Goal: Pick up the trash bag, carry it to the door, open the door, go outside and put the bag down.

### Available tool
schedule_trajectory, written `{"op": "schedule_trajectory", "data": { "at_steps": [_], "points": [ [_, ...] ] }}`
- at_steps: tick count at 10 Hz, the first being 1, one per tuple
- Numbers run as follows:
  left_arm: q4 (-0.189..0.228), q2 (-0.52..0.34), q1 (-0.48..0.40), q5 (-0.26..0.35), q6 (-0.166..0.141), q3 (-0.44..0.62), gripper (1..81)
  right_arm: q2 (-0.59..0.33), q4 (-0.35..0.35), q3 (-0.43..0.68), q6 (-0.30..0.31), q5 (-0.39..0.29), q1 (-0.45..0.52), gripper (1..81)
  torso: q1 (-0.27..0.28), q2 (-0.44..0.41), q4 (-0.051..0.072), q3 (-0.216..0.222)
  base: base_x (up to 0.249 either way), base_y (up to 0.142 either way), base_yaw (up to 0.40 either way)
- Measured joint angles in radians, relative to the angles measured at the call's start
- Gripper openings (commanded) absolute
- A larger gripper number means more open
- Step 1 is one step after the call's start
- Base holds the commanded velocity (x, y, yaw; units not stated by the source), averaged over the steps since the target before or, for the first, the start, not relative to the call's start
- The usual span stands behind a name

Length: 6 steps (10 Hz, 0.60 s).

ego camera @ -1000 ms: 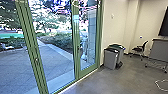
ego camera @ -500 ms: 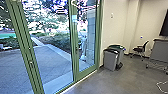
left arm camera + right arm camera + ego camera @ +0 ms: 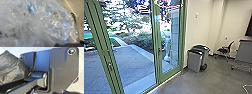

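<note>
Rolling forward a little since the earlier frame, the robot brings the glass front nearer, while the bins, the chair and the rest keep their places. Trash bag [image 3: 37, 26]: clear, crumpled plastic, close before the left wrist camera, with bluish glints in its folds and a pale surface [image 3: 80, 6] beyond it. In the right wrist view, a grey-brown wrinkled plastic [image 3: 13, 68] lies beside the robot's dark plate [image 3: 63, 70] and its jointed bar [image 3: 25, 87]; whether it is part of the same bag I cannot tell. How far the left pincer is open, and whether it has hold of the bag, I cannot tell; the same goes for the right pincer. On the left stands the glass door [image 3: 170, 77] with its green frame, a dark handle [image 3: 160, 50] on its upright. A second green upright [image 3: 101, 47] leans across the near left. Past the glass, a paved yard [image 3: 131, 60] runs to a pale path [image 3: 121, 42], shrubs [image 3: 142, 40] and trees. Right of the door, against the pale wall [image 3: 197, 30], a grey bin [image 3: 194, 61] stands just beside a green-topped bin [image 3: 204, 53]. Farther right are a dark chair [image 3: 225, 50] and a grey panel [image 3: 245, 51] on casters, with a white cable [image 3: 247, 87] on the near right floor [image 3: 206, 83]
</note>
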Motion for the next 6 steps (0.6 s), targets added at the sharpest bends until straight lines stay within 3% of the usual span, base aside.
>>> {"op": "schedule_trajectory", "data": {
  "at_steps": [6],
  "points": [
    [0.007, -0.003, 0.002, 0.000, 0.000, 0.000, 1.0, 0.016, -0.001, -0.003, 0.000, 0.000, -0.001, 81.1, 0.000, 0.000, 0.000, 0.000, 0.165, 0.000, 0.000]
  ]
}}
